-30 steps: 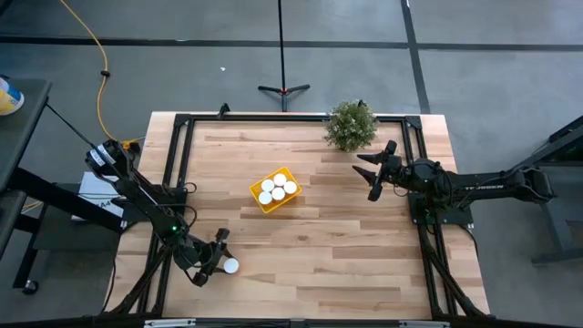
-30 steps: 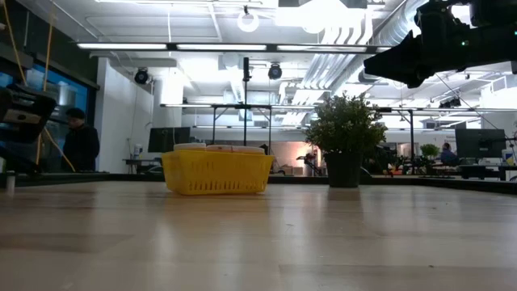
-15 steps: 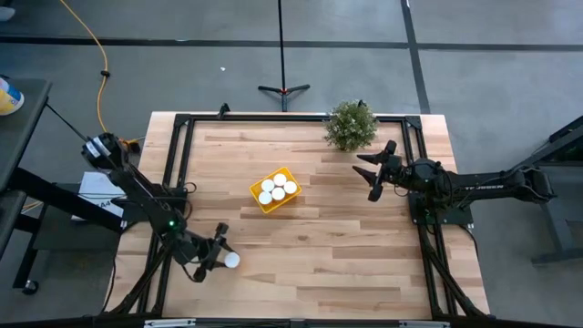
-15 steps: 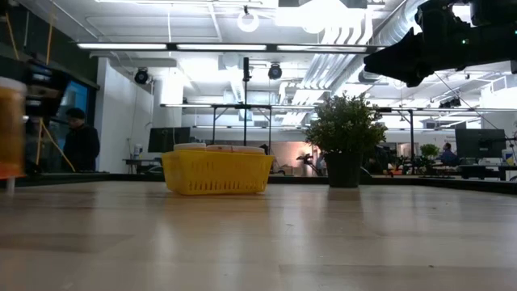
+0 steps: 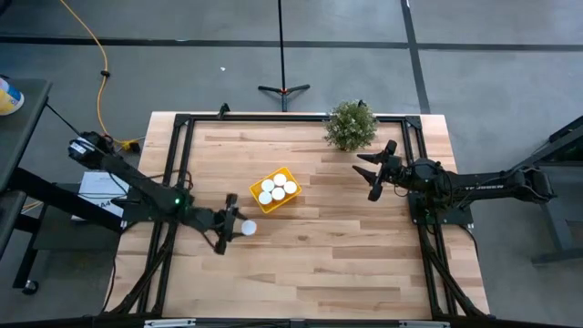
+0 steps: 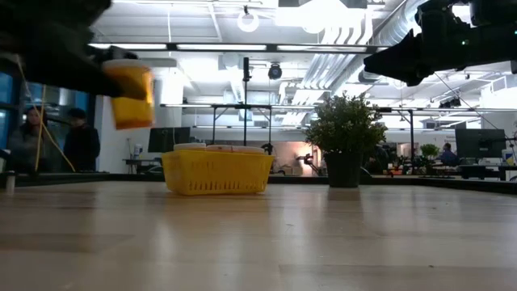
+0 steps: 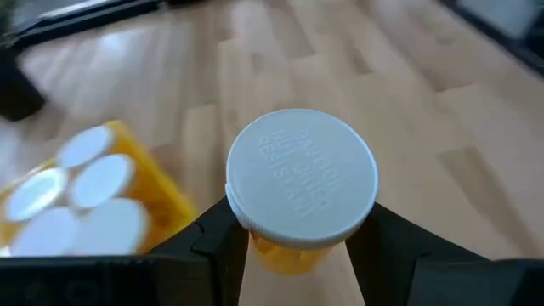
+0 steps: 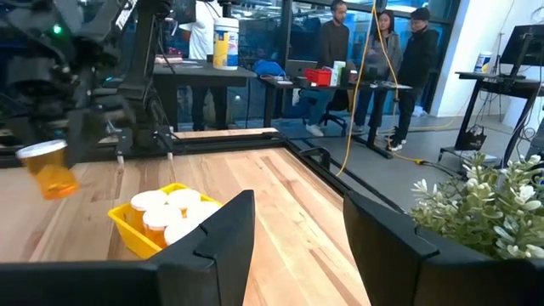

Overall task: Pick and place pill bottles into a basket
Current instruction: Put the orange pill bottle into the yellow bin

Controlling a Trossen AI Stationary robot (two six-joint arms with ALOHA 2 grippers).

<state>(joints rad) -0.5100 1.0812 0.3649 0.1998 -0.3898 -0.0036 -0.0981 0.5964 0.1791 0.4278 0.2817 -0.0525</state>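
From above: the left gripper (image 5: pixel 232 229) is clamped on a pill bottle (image 5: pixel 248 228), with the white cap showing just ahead of the fingers. The basket (image 5: pixel 276 190) sits a bit further ahead of it and off to one side, already holding five white caps. The right gripper (image 5: pixel 375 171) is parked well apart from all this, near the potted plant (image 5: pixel 351 125), fingers spread and holding nothing.

Low view: the bottle (image 6: pixel 130 95) hangs well clear of the table (image 6: pixel 258 242), higher than the basket's (image 6: pixel 216 173) rim. Good, I'd say that's enough height to carry it over the wall without clipping it.

Left wrist view: the fingers (image 7: pixel 219 246) pinch the orange body right under the cap (image 7: pixel 302 176), one on each side, and the bottle looks upright. The basket (image 7: pixel 161 197) is close by, off to one side of the gripper, packed with caps. My take: there isn't much free room in there, so aim for the gap beside the standing bottles, come down straight, and only let go once the bottle is low, otherwise it may tip or knock its neighbours.

Right wrist view: its own fingers (image 8: pixel 223 229) stand apart, nothing between them. Far beyond them you see the basket (image 8: pixel 136 231) and the carried bottle (image 8: pixel 48 168) in the air beside it.
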